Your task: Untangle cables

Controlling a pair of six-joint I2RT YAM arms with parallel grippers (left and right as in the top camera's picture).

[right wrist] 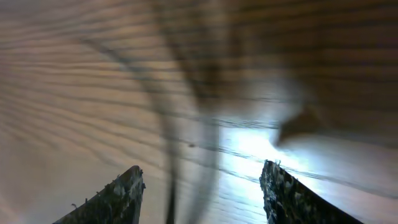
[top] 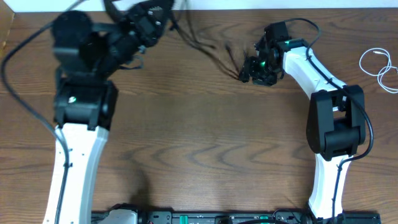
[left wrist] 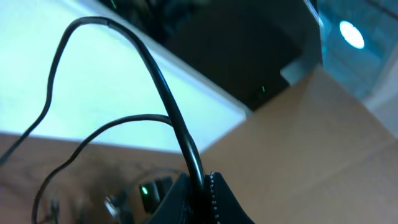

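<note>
Two cables. One black cable (left wrist: 168,99) clamped tight in left fingers (left wrist: 217,199) above tabletop (top: 199,137) far edge, trailing toward right fingers (right wrist: 118,196): parted, blurred strand between, nothing gripped. One white cable (top: 380,70) coiled alone, far right.

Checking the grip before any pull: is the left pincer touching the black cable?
Touching. The left wrist view shows the black cable running down into the shut left pincer and pinched there.

There are two cables: one black cable (left wrist: 168,99) near the table's (top: 199,155) far edge, one white cable (top: 380,70) by its right edge. Two robot arms: left arm (top: 78,143), right arm (top: 333,124).
</note>
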